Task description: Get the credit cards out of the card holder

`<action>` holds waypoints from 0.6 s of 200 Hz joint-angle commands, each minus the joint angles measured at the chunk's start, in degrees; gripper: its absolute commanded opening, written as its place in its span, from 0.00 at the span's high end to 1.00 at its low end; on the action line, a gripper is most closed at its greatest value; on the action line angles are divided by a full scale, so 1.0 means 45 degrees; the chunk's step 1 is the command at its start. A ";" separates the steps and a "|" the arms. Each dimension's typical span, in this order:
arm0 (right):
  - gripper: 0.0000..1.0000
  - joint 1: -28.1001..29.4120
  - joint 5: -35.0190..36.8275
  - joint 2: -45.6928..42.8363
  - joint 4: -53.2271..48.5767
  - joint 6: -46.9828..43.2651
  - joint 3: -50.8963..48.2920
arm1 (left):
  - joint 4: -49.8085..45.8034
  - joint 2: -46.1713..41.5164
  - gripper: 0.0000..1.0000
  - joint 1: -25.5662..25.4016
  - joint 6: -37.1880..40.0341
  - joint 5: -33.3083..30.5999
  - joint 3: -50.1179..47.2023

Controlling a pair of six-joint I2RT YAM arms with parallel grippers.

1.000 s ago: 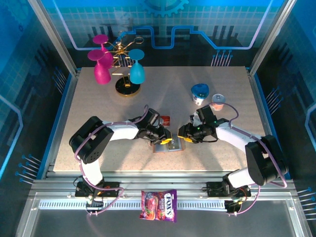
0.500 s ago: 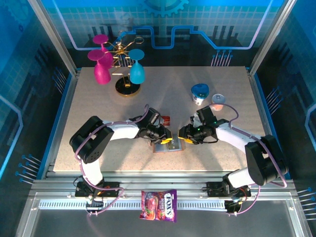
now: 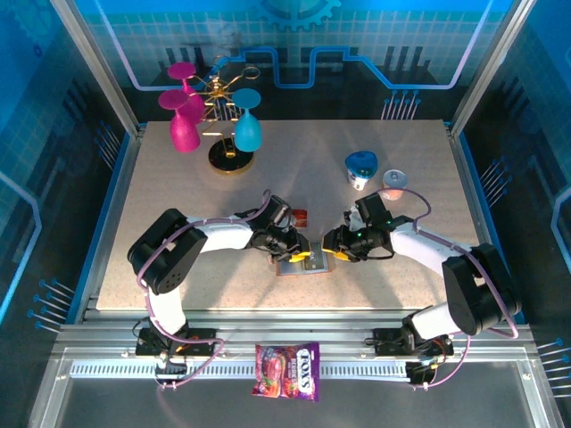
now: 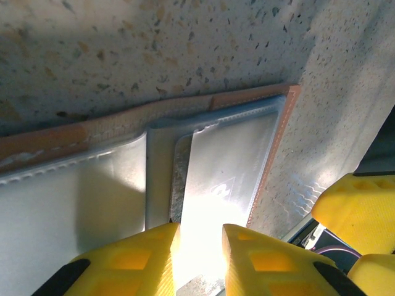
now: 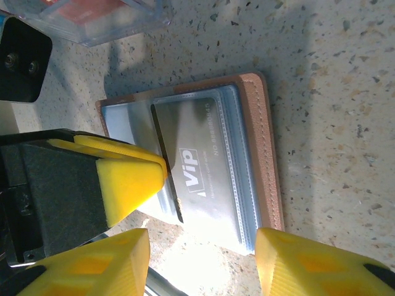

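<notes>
The card holder is lying open and flat on the desk, just below the middle of the overhead frame, with the two arms reaching in to it from the left and the right. The left hand is by a grey card marked "ViP", its yellow fingers a little apart. The card is sitting partly inside a clear pocket of the holder, its dark edge standing a little proud of the plastic. The right hand is sitting at the bottom of its own wrist view with its fingers well apart, one tip over the holder's brown stitched edge. Whether that tip is touching the leather I cannot tell. A clear plastic box with something red in it is lying on the desk just above the holder. A candy packet is resting at the bottom centre of the overhead frame, on the rail in front of the desk.
</notes>
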 commanded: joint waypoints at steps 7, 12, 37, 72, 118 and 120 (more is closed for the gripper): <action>0.50 -0.0148 -0.0157 -0.0279 0.0029 -0.0152 -0.0193 | -0.0584 0.0240 0.74 -0.0068 0.0435 -0.0117 0.0345; 0.50 -0.0148 -0.0157 -0.0286 0.0021 -0.0151 -0.0211 | -0.0608 0.0248 0.75 -0.0085 0.0467 -0.0119 0.0349; 0.50 -0.0167 -0.0147 -0.0356 0.0023 -0.0131 -0.0232 | -0.1080 0.0181 0.74 -0.0067 0.0699 -0.0327 0.0458; 0.50 -0.0176 -0.0134 -0.0403 0.0025 -0.0132 -0.0253 | -0.2233 -0.0013 0.73 -0.0072 0.1290 -0.0928 0.0824; 0.50 -0.0186 -0.0137 -0.0421 0.0030 -0.0113 -0.0233 | -0.2579 -0.0377 0.73 -0.0071 0.1427 -0.0973 0.1119; 0.50 -0.0187 -0.0137 -0.0418 0.0023 -0.0121 -0.0243 | -0.2534 -0.0377 0.73 -0.0092 0.1418 -0.0938 0.1128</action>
